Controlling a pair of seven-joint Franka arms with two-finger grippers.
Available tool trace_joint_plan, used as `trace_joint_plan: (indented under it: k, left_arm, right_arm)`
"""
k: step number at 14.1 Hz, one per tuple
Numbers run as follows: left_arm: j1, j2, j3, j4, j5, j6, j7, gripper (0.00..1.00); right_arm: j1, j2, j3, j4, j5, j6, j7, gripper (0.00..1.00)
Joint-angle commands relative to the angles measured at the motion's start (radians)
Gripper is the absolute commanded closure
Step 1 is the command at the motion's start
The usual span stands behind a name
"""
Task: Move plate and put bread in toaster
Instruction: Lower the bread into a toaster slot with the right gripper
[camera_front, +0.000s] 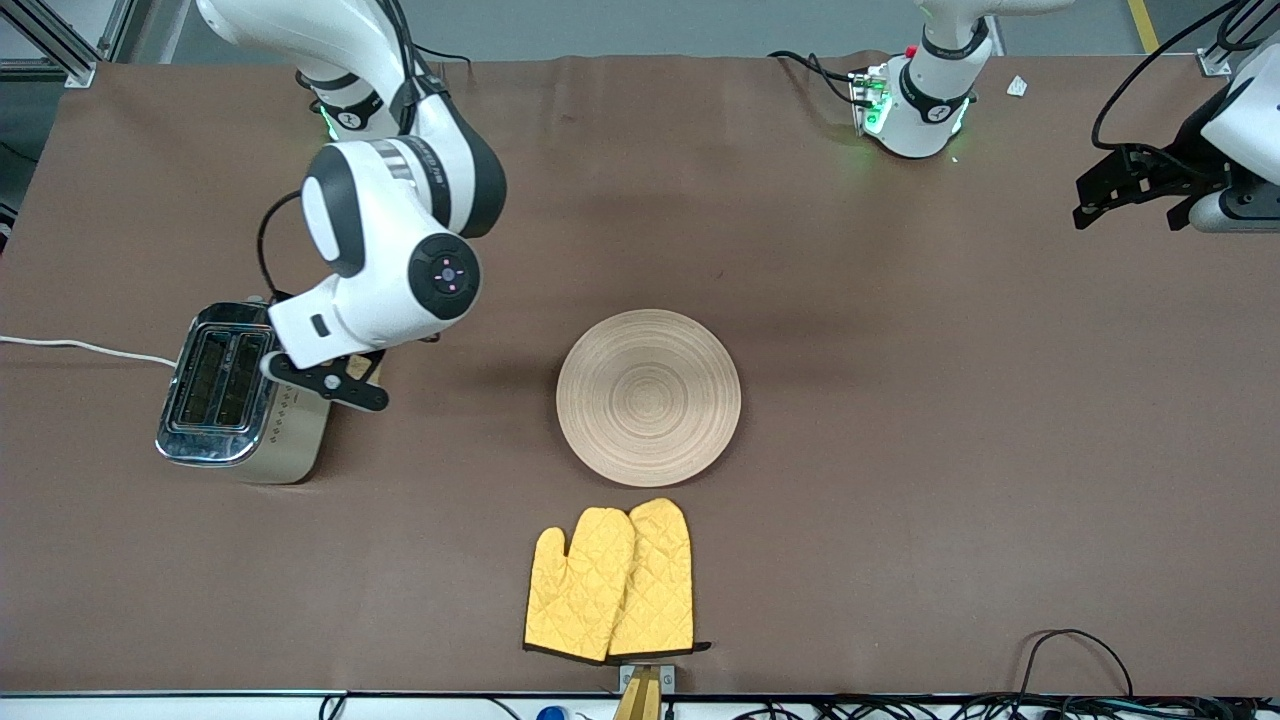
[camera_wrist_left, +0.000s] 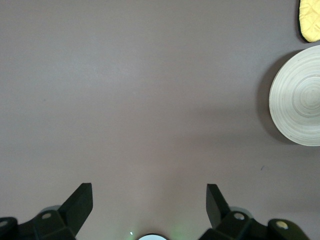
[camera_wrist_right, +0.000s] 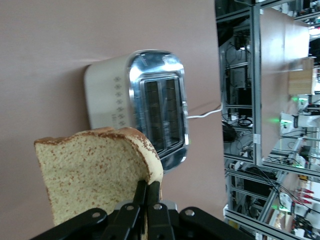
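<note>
The right gripper (camera_wrist_right: 147, 200) is pinching the bread (camera_wrist_right: 95, 172) by its crust edge, holding the slice up on edge over the toaster's (camera_front: 235, 395) side nearer the plate (camera_front: 648, 396). The toaster's slots are running toward the front camera. The slice is clear in the right wrist view only (front view shows a sliver). The left gripper (camera_wrist_left: 150, 200), fingers spread and holding nothing, is waiting over bare table.

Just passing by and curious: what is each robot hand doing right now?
Left gripper: fingers open, holding nothing, over bare table.
Right gripper: fingers shut on the bread slice, beside the toaster.
</note>
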Motion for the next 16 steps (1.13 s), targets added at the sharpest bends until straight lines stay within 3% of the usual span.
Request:
trace_joint_plan:
  k: [1,10,16]
  left_arm:
    - [-0.003,0.003,0.001,0.019,0.004,-0.010,0.006,0.00]
    - [0.008,0.000,0.002,0.019,0.010,-0.010,0.015,0.00]
    - [0.006,-0.008,0.001,0.008,0.021,-0.005,0.015,0.00]
  right_arm:
    - [-0.019,-0.060,0.016,-0.098,-0.086,0.003,-0.011,1.00]
    - [-0.071,-0.069,0.014,-0.216,-0.313,0.010,-0.004,1.00]
    - [-0.100,-0.063,0.012,-0.225,-0.358,0.041,0.004,1.00]
